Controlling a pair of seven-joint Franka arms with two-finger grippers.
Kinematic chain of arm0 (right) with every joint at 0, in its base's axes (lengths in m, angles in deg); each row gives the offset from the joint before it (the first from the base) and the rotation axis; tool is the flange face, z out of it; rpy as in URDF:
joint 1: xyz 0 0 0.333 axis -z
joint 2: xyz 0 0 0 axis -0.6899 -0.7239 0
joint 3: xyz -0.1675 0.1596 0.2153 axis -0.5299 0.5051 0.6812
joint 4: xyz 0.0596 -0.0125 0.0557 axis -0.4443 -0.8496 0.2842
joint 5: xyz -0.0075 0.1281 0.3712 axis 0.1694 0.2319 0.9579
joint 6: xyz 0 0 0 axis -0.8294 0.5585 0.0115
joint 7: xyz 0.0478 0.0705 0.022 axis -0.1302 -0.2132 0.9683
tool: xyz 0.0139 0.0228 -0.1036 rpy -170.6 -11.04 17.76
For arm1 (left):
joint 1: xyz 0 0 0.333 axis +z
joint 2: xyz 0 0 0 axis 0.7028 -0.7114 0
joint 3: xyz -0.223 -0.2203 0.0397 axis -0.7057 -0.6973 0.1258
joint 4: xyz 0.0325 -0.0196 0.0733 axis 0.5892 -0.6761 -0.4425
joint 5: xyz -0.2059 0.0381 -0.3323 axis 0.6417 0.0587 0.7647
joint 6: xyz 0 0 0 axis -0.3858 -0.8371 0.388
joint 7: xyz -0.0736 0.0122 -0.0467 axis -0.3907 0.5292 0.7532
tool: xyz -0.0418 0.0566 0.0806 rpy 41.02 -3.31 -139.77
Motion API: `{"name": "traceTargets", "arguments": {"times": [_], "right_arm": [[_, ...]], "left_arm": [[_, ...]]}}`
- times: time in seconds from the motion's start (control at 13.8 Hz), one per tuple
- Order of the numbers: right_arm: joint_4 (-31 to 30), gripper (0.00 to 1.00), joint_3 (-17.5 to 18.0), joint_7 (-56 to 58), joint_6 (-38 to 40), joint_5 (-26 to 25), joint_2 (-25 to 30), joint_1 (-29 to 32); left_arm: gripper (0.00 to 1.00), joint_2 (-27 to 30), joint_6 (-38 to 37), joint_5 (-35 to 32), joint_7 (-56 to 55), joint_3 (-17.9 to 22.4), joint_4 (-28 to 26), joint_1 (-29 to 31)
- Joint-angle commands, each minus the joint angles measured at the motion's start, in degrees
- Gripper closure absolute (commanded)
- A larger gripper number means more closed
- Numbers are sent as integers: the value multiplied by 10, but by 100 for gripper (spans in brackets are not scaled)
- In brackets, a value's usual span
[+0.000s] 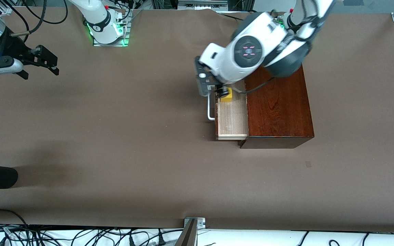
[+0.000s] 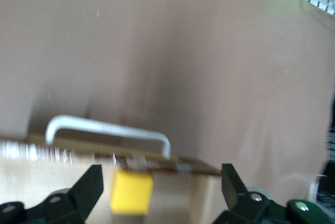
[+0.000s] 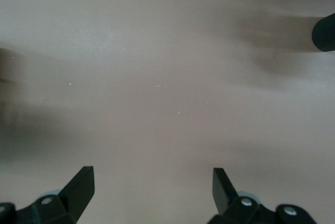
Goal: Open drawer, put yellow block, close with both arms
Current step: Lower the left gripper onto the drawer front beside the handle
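Drawer (image 1: 232, 119) stands pulled out of the box (image 1: 278, 106), pale floor showing, white handle (image 1: 210, 108) on its front toward the right arm's end of the counter (image 1: 132, 143). Block (image 1: 226, 95) sits in the drawer behind the handle, close to the drawer front. My left pincer (image 1: 221, 91) hangs right over it, fingers (image 2: 90, 186) spread wide either side and not touching the yellow faces. My right pincer (image 1: 43, 63) waits over bare counter at the right arm's end, well apart from the box, fingers (image 3: 78, 185) spread too.
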Motion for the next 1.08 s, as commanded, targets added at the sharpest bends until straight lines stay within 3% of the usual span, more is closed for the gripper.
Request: {"name": "traceTargets", "arguments": {"times": [0.0, 0.29, 1.01], "right_arm": [[23, 0, 1, -11, 1, -11, -17, -2], [30, 0, 5, -18, -9, -11, -34, -9], [29, 0, -9, -18, -1, -11, -38, -3]], "left_arm": [[0, -52, 55, -70, 67, 3, 29, -43], [0, -90, 60, -194, 64, 3, 22, -86], [0, -125, 35, -247, 69, 7, -18, -83]]}}
